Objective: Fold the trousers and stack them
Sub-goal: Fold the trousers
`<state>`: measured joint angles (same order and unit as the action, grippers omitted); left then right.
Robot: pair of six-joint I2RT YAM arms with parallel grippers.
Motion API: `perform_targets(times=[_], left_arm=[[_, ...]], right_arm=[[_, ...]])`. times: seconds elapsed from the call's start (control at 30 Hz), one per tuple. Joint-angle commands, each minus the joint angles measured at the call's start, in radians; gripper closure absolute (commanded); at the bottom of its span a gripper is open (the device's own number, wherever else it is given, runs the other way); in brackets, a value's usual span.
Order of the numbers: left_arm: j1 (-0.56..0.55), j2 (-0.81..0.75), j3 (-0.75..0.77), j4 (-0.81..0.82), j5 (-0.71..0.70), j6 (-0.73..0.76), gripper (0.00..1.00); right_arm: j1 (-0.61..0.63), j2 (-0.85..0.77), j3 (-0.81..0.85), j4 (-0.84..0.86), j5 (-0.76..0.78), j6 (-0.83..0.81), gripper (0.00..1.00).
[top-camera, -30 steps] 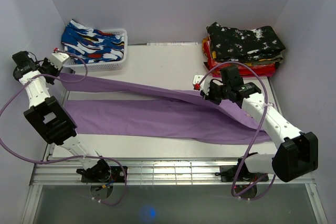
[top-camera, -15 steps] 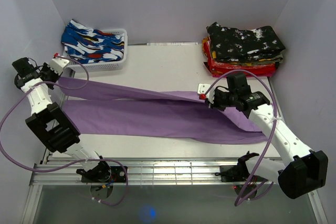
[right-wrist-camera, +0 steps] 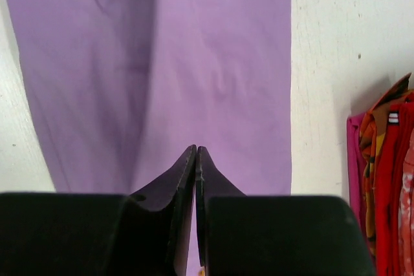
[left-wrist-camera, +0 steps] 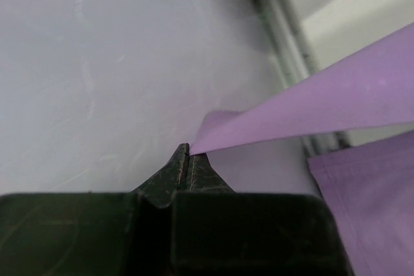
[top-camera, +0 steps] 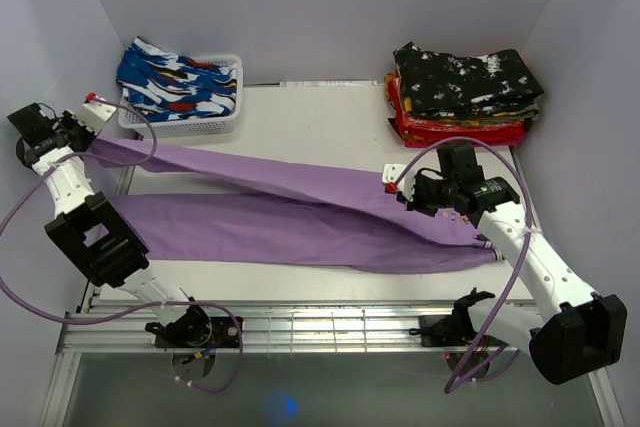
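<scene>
Purple trousers stretch across the table from far left to right. One leg lies flat; the other is pulled taut above it. My left gripper is shut on the leg's end at the far left, off the table edge near the wall; its tips pinch the cloth corner. My right gripper is shut on nothing above the waist end, with the cloth running below its closed fingers.
A white basket with blue patterned clothes stands at the back left. A stack of folded trousers, black floral on top and red below, stands at the back right; it also shows in the right wrist view.
My left gripper has moved further left and back, pulling the upper leg tauter. My right gripper has moved right and forward, while the waist end has slid a little left.
</scene>
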<state>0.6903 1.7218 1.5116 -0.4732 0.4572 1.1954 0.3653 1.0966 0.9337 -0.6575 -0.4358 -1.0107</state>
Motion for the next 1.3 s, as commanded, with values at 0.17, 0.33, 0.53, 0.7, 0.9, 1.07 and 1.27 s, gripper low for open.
perform_targets(times=[0.17,0.33,0.53,0.7,0.9,1.07,1.27], left_arm=[[0.057,-0.125,-0.063,0.119,-0.077,0.030,1.00],[0.068,-0.256,-0.301,0.105,-0.057,0.108,1.00],[0.068,-0.326,-0.441,0.107,-0.054,0.176,1.00],[0.067,-0.298,-0.403,0.076,-0.066,0.155,1.00],[0.068,-0.274,-0.372,0.067,-0.068,0.150,1.00],[0.063,-0.263,-0.369,0.062,-0.066,0.147,1.00],[0.029,-0.269,-0.378,0.035,-0.040,0.136,1.00]], right_arm=[[-0.012,-0.096,-0.002,-0.119,-0.052,-0.051,0.92],[-0.011,-0.090,-0.085,-0.163,-0.064,-0.061,0.92],[-0.011,0.023,-0.138,-0.091,0.011,-0.052,0.53],[-0.006,0.149,-0.134,-0.080,0.011,-0.086,0.33],[-0.023,0.197,-0.260,-0.010,0.161,-0.163,0.51],[-0.092,0.166,-0.309,0.102,0.268,-0.166,0.90],[-0.348,0.111,-0.306,0.046,0.298,-0.314,0.92]])
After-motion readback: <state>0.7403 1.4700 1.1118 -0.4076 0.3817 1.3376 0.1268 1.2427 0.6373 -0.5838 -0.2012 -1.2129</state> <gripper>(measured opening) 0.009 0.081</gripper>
